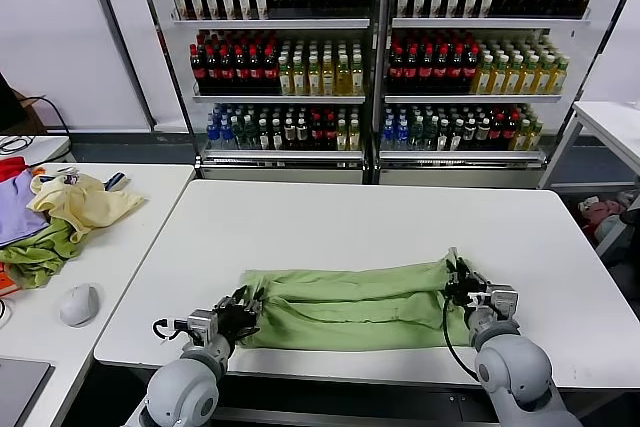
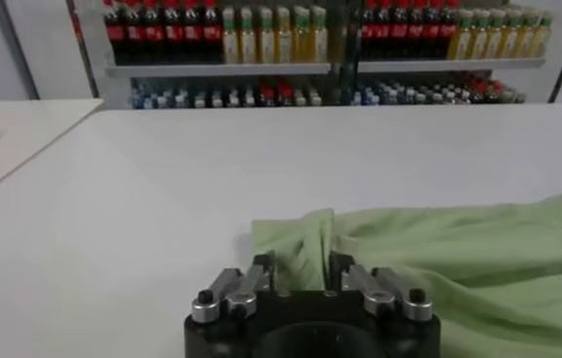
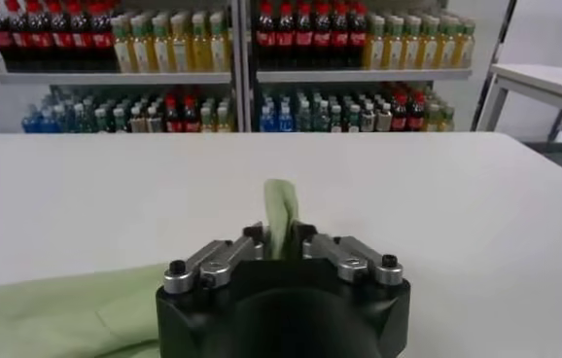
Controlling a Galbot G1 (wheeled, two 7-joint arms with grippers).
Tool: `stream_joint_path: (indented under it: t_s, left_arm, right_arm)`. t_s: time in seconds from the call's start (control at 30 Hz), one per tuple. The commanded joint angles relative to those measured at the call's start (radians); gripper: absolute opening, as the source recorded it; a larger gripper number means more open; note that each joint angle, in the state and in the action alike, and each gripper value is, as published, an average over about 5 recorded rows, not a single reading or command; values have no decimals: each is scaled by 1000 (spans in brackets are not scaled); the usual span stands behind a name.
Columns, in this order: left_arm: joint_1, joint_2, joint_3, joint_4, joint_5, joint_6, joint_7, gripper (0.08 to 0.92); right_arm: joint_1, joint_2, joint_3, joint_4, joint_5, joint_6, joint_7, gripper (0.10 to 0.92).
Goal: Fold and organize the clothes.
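On the far left, a side table (image 1: 120, 247) carries a heap of loose laundry: a lilac cloth (image 1: 15, 217), a pale yellow garment (image 1: 85, 205) draped over it, and a crumpled green cloth (image 1: 40, 255) below. A grey computer mouse (image 1: 79, 304) sits near the front edge of that table.

The white worktop (image 1: 380, 217) fills the middle of the head view. The sage-green shirt (image 1: 350, 305) lies along its near edge, gathered into a long horizontal band with soft lengthwise folds, stretched between the two arms.

The left claw (image 1: 243, 309) is at the shirt's left end, low on the worktop. In the left wrist view, the left claw (image 2: 300, 269) has its fingers (image 2: 263, 268) partly open around a bunched fold of the shirt (image 2: 456, 253), at the corner of the fabric where it rises into a small ridge.

The right claw (image 1: 458, 282) is at the shirt's right end. In the right wrist view, the right claw (image 3: 280, 236) is partly open around a thin upright tab of the shirt (image 3: 279, 204), which stands up between the fingers (image 3: 252, 238), while the rest of the cloth trails off beside the wrist.

Behind the worktop, two glass-fronted coolers (image 1: 380, 57) stand side by side, shelves packed with rows of bottles (image 1: 270, 62). A second white table (image 1: 610, 122) stands at the far right.
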Motion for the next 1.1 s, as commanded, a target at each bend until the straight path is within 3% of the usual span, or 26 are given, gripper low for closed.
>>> stream_joint_path:
  t_s: [0.03,0.33,0.5,0.83,1.1]
  left_arm:
    - [58,-93,-24,-62,65,-49,-82,534]
    - [40,-241,20,3,151,-73,-151,783]
    - [26,-262,37,75,220,-84,-170,821]
    - [36,-245,41,129,240,-72,-176,802]
    - [41,-233,22,127,198,-72,-168,586]
  right_arm:
    - [-25,-1,4,29,-40,-4,-3,470]
    - [-34,-4,15,32,-45,3,-6,729]
    - [-32,2,14,27,-49,6,-6,814]
    - [-29,6,12,22,-54,11,-7,823]
    - [-21,9,5,19,-55,12,-7,823]
